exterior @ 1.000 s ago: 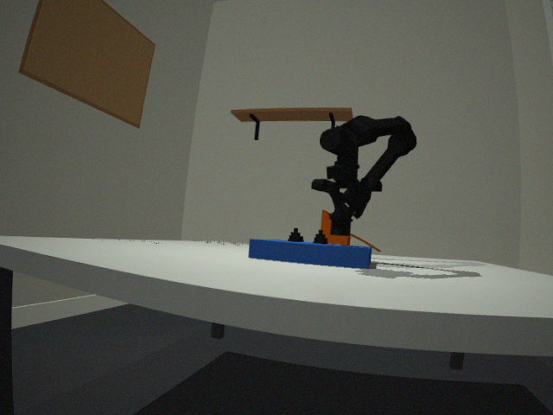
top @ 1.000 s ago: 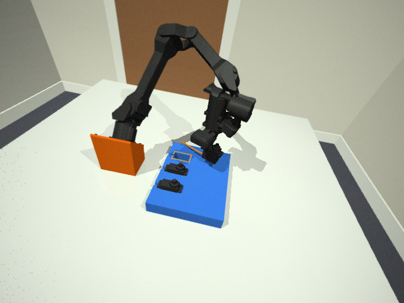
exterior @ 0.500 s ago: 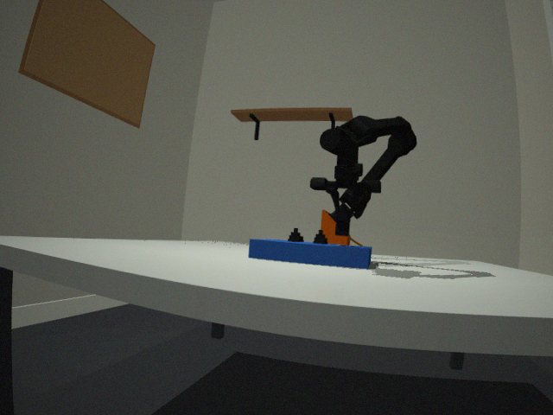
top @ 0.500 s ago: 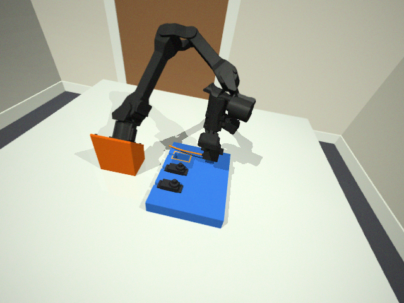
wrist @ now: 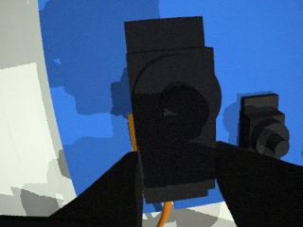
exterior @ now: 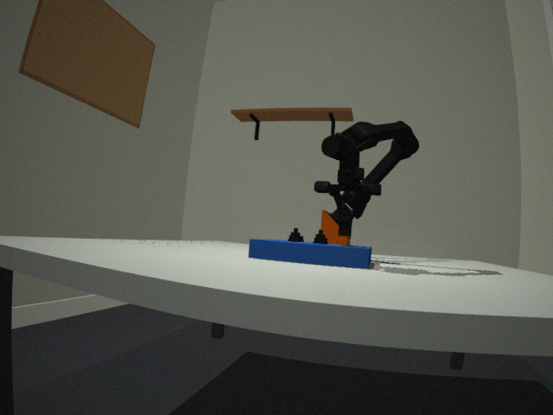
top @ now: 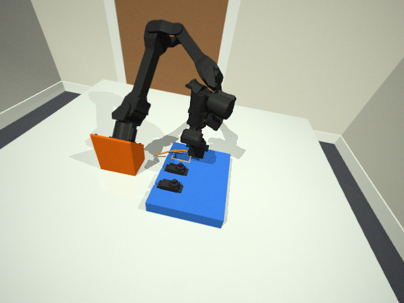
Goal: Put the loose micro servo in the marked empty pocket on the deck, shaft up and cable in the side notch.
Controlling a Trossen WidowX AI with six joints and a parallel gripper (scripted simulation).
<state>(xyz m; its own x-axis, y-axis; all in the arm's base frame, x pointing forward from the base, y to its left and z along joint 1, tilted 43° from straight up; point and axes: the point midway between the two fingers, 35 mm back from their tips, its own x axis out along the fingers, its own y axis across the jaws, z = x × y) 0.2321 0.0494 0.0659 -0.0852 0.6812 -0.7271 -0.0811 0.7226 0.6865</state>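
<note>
My gripper [top: 197,155] [exterior: 344,233] [wrist: 175,157] points down, shut on the loose black micro servo [wrist: 168,71]. The servo's round shaft side faces the wrist camera; the top and exterior views barely separate it from the fingers. Its orange cable [top: 169,151] [wrist: 166,215] runs out past the deck's edge. The blue deck [top: 205,189] [exterior: 308,254] [wrist: 265,47] lies below. The orange-outlined pocket [top: 180,160] is just left of the fingers in the top view. In the wrist view, part of its outline [wrist: 133,134] shows beside the servo, which hides the rest. Clearance above the deck is unclear.
Two seated black servos, the nearer one [top: 176,168] [exterior: 320,238] [wrist: 262,123] and the farther one [top: 170,185] [exterior: 295,236], stand up from the deck in a row with the pocket. The orange base block [top: 113,154] [exterior: 330,230] stands beside the deck.
</note>
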